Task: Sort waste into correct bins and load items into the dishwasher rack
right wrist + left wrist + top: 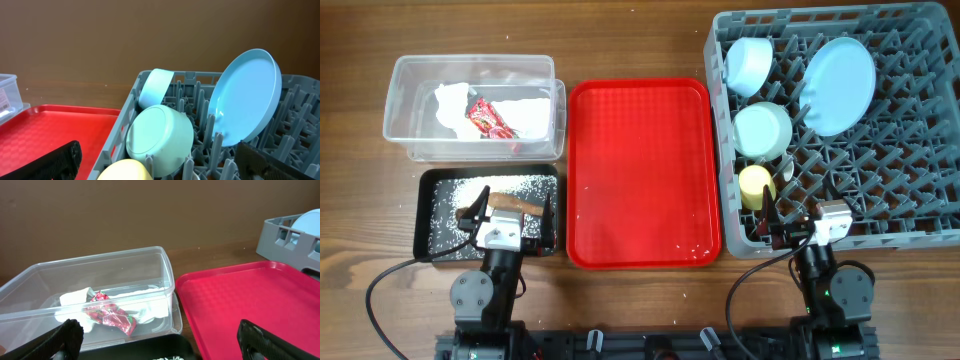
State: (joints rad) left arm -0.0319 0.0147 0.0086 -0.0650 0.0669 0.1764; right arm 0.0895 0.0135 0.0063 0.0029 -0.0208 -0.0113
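Nearest the arms, the left pincer [510,213] was held wide open, nothing gripped, above the black tray [428,245], in which white rice-like crumbs [455,200] and a brown stick-like piece [515,204] were seen. The right pincer [810,213] was likewise spread wide and empty at the near edge of the grey rack [930,225]. Just beyond it a yellow cup [756,185] was lodged among the pegs. Behind the cup a light-blue bowl [762,130] was set, and a second bowl [748,62] at the far corner. A light-blue plate [838,85] was propped on edge beside them. Between black tray and rack a red tray [640,170] was laid on the desk [620,40]. Farthest left, a clear tub [400,100] was placed, with crumpled tissue [450,100] and a red wrapper [490,120] inside.
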